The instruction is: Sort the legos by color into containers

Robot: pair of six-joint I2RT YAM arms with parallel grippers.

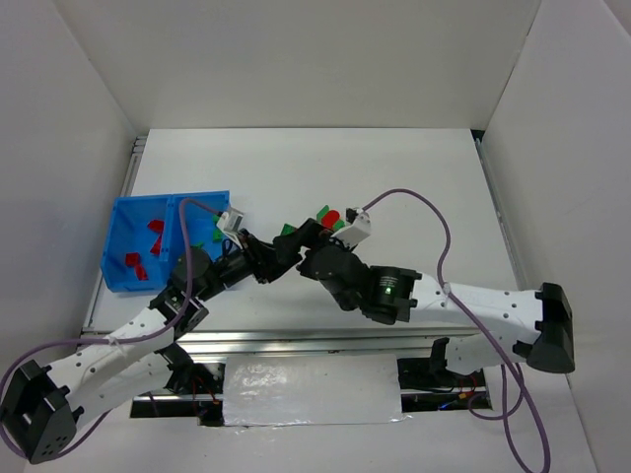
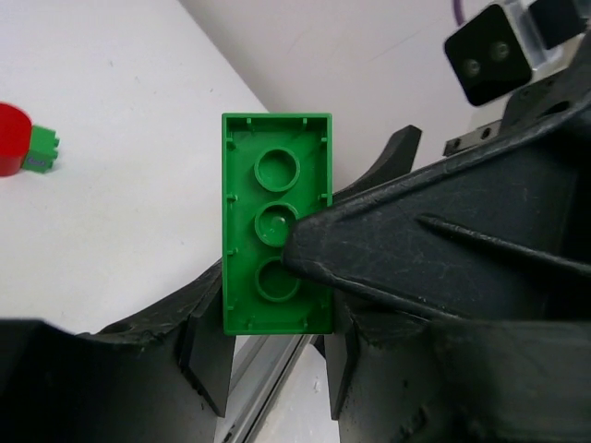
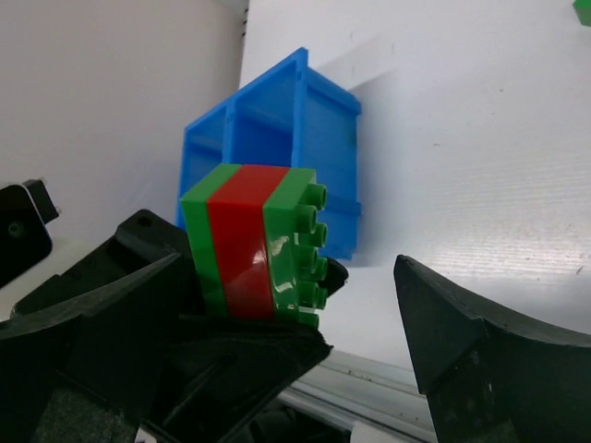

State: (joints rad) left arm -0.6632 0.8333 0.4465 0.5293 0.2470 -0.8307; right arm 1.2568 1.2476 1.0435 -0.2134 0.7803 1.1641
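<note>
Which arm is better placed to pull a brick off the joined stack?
Right, probably. The left gripper holds the stack; the right gripper is open around it.

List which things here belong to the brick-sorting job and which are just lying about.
Job: blue bin; red bricks inside it; loose red and green bricks on the table; green-red-green stack held in the left gripper.
Lying about: purple cables; silver tape patch at the near edge.
</note>
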